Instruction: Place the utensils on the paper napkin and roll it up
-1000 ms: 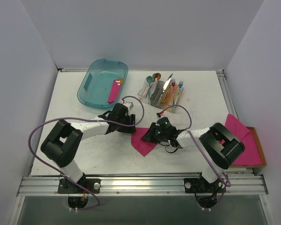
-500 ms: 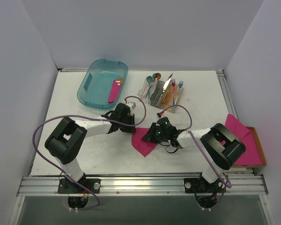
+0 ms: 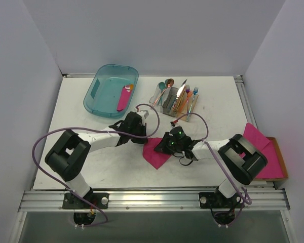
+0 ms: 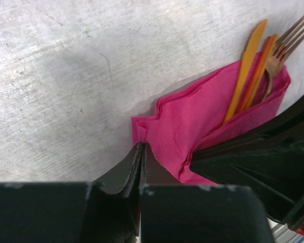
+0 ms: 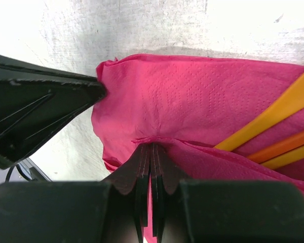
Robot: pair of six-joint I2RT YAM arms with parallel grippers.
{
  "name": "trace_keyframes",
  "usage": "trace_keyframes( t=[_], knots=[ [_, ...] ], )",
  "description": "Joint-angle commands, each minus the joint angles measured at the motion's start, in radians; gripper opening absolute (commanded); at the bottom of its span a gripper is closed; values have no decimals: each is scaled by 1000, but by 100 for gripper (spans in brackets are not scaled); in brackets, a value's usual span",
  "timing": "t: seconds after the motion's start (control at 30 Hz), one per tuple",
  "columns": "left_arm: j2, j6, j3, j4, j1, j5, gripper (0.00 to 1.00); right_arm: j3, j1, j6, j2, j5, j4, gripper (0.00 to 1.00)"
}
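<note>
Copper-orange utensils (image 4: 245, 71) (knife, fork) tucked in the magenta paper napkin (image 4: 182, 121) — partly folded.

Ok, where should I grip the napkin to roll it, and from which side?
Take the napkin's loose corner, the one farthest from the utensils' tips. There is only paper there, and its wavy, layered edge gives the fingers something to pinch. Come in low along the table from that end, where the left gripper is pinched. The right gripper holds the fold over the utensils.
</note>
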Motion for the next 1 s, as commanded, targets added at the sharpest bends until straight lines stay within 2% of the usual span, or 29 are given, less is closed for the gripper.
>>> trace_keyframes(
  t=[0.0, 0.37, 0.97],
  knots=[
    [-65, 13, -5, 34, -9, -7, 2, -8, 6, 4, -49, 36, -15, 0],
    [-141, 13, -53, 111, -30, -9, 2, -14, 6, 12, -72, 50, -26, 0],
    [-157, -1, -40, 67, -81, -59, 2, -37, 26, 30, -109, 79, -23, 0]
  ],
)
